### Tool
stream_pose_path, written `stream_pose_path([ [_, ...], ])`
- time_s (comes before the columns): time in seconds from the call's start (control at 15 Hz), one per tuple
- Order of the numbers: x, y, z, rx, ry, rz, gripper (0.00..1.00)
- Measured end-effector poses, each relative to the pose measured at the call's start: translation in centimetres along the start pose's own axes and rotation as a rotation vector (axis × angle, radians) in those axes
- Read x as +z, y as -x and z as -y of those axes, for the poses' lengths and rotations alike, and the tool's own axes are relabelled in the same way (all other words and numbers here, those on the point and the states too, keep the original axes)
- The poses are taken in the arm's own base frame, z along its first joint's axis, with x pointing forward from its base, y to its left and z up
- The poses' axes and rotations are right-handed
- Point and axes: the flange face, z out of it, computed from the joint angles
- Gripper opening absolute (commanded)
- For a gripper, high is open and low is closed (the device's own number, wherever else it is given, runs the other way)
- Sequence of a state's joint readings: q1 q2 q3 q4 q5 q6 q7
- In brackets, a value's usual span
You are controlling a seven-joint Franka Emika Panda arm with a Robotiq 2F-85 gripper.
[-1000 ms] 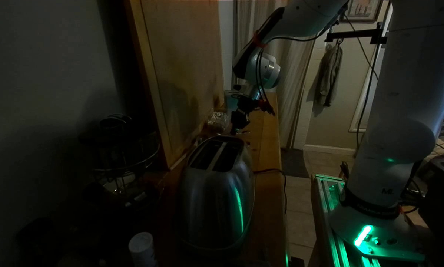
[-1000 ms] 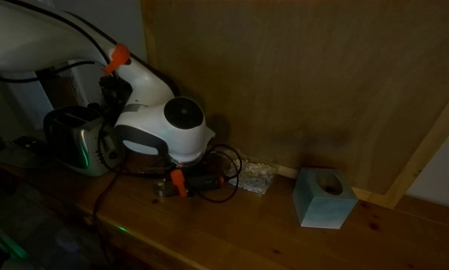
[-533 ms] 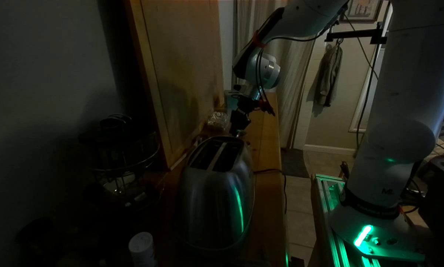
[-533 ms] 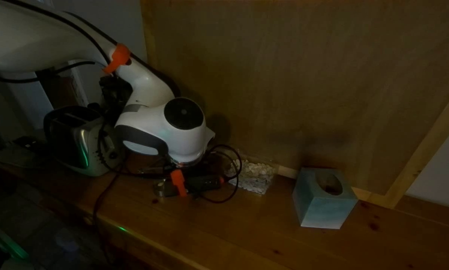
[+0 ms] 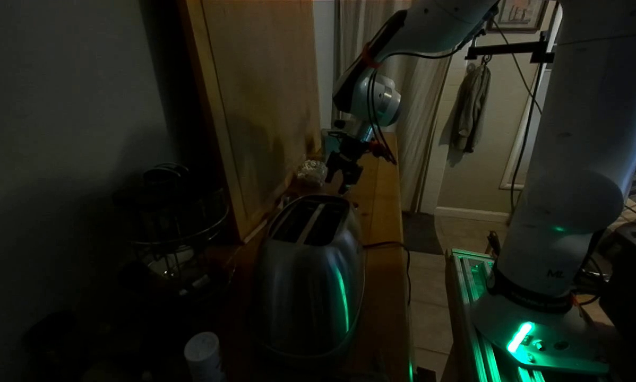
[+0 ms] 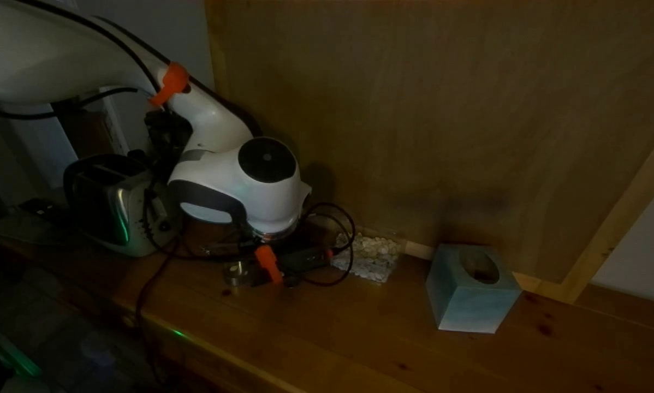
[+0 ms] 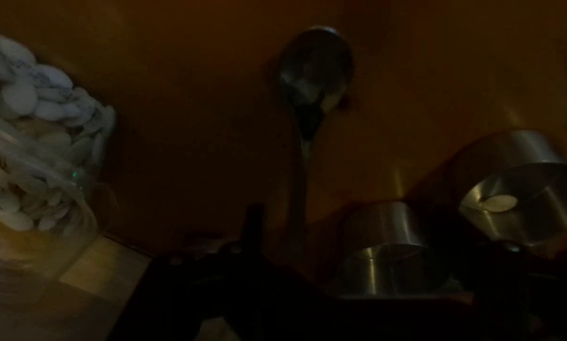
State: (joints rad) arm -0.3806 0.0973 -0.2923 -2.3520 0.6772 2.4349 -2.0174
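My gripper (image 5: pixel 336 187) is open just behind the toaster in an exterior view, its two dark fingers spread apart. Seen from the wrist, the gripper (image 7: pixel 350 210) has a small shiny metal cup (image 7: pixel 383 227) lying in view between its fingers; darkness hides whether either finger touches it. Right of that is another metal cup (image 7: pixel 520 147) with a pale oval piece inside. A metal spoon (image 7: pixel 316 71) lies on the wood, bowl pointing away, its handle running down between the fingers. At the left is a clear container (image 7: pixel 32 142) of white, flat pebble-like pieces.
A steel toaster (image 5: pixel 312 276) stands close to the gripper, with a dark cord (image 6: pixel 144 295) over the counter's edge. A blue tissue box (image 6: pixel 471 295) sits farther along the counter (image 6: pixel 360 338). Behind rises a wooden panel (image 6: pixel 441 109). The scene is very dim.
The jaws were together a second ago; now they stand wide apart. The wrist has risen very slightly. The toaster, tissue box and pebble container have not moved.
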Motion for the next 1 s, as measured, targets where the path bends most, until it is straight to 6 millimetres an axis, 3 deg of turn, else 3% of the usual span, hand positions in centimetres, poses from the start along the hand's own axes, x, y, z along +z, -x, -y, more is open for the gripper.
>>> stream_pose_path([
  [0.47, 1.3, -0.8, -0.3, -0.263, -0.03, 0.116, 1.0],
  [1.0, -1.8, -4.4, 0.0, -0.504, 0.065, 0.161, 1.0],
])
